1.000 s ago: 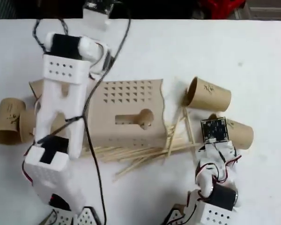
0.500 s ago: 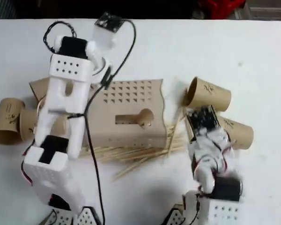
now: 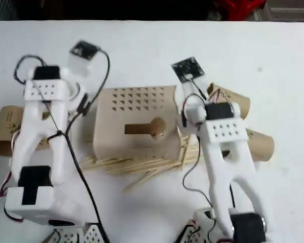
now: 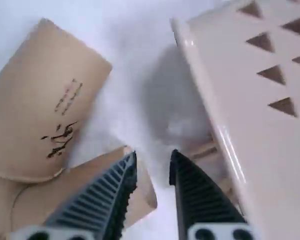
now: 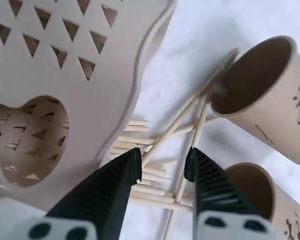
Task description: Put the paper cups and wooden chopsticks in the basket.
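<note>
Hovering slightly spread, the left end effector [image 4: 152,156] overhangs two tipped paper cups [image 4: 45,100] beside the basket [image 4: 250,100]; further right, the right end effector [image 5: 163,155], also spread, overhangs the chopsticks [image 5: 176,122], which could slip free, being thin, or nudge neighbouring cups [image 5: 270,85].

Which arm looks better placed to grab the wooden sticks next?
Probably right. The right claw, open, hangs above the chopsticks beside the basket. The left claw, also open, is over paper cups on the basket's other side.
</note>
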Controlling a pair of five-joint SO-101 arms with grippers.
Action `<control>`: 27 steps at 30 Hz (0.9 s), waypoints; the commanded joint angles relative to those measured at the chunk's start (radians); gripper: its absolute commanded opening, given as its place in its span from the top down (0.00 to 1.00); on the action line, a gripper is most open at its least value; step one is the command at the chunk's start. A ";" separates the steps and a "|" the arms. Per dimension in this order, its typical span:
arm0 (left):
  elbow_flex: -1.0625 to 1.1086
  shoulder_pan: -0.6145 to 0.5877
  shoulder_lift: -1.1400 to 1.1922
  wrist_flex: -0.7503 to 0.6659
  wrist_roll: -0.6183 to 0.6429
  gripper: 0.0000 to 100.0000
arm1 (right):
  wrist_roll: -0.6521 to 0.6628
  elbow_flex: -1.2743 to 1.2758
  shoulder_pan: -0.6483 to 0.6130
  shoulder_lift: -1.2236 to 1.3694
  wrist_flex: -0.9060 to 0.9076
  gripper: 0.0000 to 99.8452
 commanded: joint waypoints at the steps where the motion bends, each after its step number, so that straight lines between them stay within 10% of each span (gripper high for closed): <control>1: 0.069 -0.041 -0.058 -0.110 -0.023 0.87 | -0.012 -0.057 0.001 0.010 -0.007 0.84; 13: -0.204 -0.013 -0.199 0.160 0.020 0.87 | -0.031 0.153 -0.008 -0.349 -0.133 0.84; 27: 0.580 0.062 -0.538 -0.443 0.058 0.87 | 0.012 0.267 -0.021 -0.278 -0.288 0.84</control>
